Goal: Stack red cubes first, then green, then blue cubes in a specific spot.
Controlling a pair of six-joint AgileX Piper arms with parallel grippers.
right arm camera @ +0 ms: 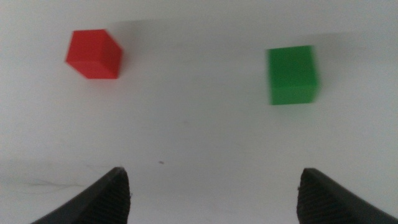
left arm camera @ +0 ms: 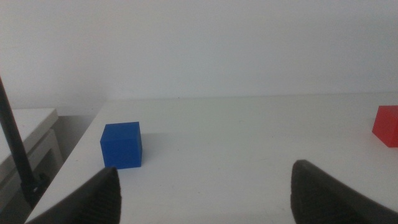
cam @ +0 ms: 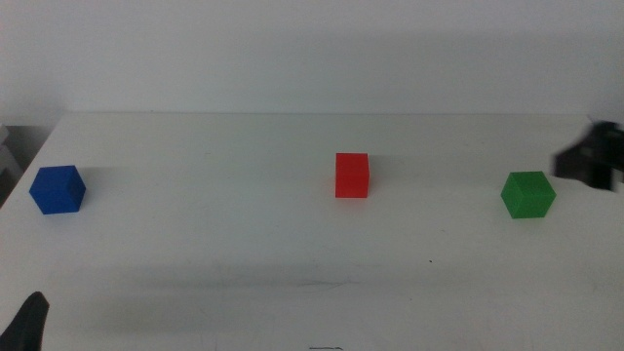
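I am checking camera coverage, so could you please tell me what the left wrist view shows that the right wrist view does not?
Only the left wrist view shows the blue cube, resting on the white table near its edge, ahead of the open left gripper. Only the right wrist view shows the green cube, ahead of the open right gripper. Both views share the red cube, which stands alone on the table with nothing stacked on it.
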